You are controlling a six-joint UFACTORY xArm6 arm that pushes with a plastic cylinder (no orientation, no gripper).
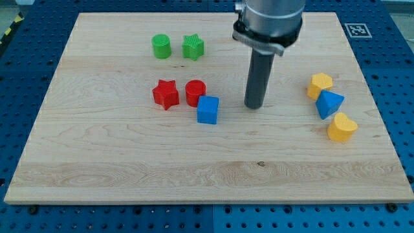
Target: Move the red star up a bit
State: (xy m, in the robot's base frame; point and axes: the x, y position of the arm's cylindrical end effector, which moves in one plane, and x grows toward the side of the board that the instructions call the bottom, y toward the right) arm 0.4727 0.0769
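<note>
The red star [165, 94] lies on the wooden board [129, 162], left of centre. A red cylinder [195, 92] stands just to its right, and a blue cube [207, 109] touches that cylinder's lower right. My tip [253, 105] rests on the board to the right of the blue cube, with a gap between them. It is well right of the red star, with the red cylinder and blue cube between.
A green cylinder [161, 46] and a green star [193, 47] sit near the view's top. At the view's right lie a yellow block [319, 85], a blue block [329, 103] and a yellow heart-like block [341, 127].
</note>
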